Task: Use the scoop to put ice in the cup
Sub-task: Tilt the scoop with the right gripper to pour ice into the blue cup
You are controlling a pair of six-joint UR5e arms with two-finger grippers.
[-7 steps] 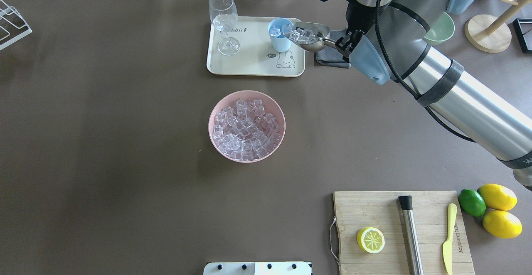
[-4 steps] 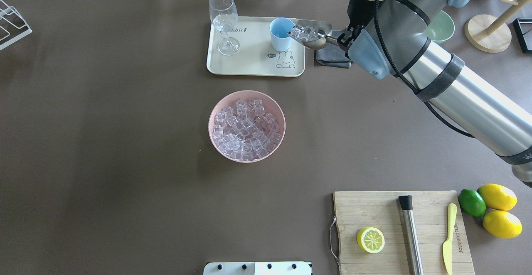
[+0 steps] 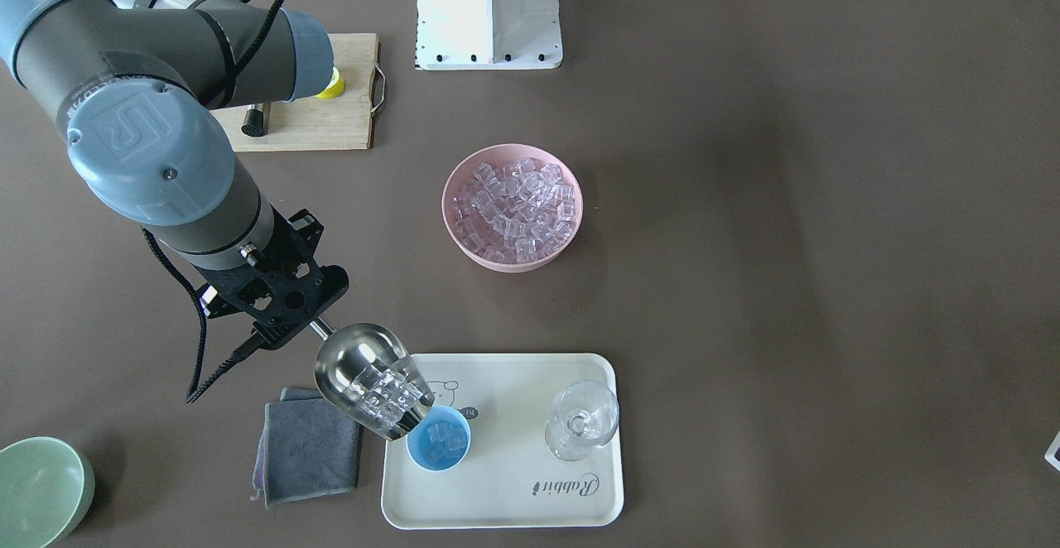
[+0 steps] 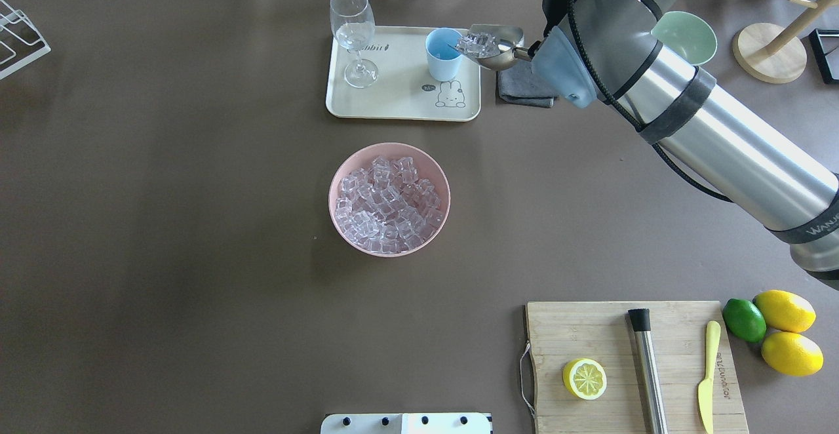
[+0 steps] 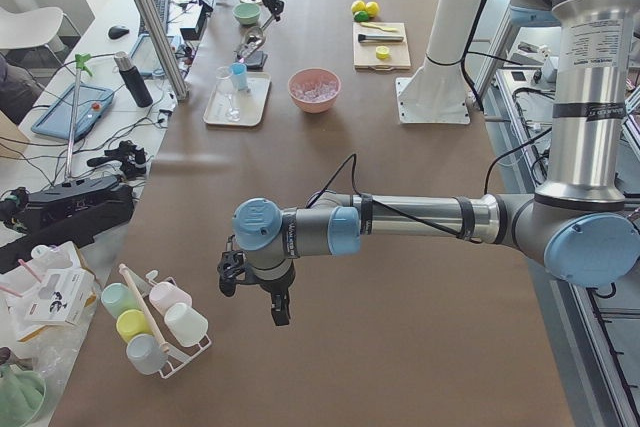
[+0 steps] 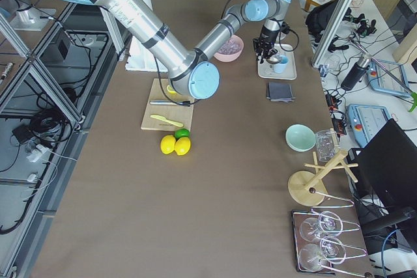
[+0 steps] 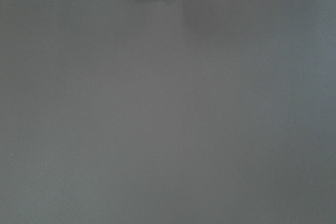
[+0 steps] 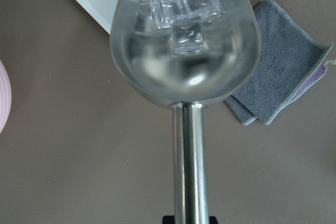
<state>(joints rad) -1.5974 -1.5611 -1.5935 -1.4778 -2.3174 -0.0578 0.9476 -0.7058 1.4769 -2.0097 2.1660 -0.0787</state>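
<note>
With the right hand (image 3: 308,322) clenched on the scoop (image 3: 368,378), tip its lip slowly over the cup (image 3: 437,459) so the ice (image 3: 385,391) slides in, none spilling onto the tray (image 3: 513,507)

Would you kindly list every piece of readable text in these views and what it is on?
"Rabbit": on the cream tray.
"hi": in a speech bubble on that tray, by the cup.
"UR": logo on the right arm's joint cap.
"WANJ", cut off: band around the right arm.
Print on the cutting board: too blurred to read.
</note>
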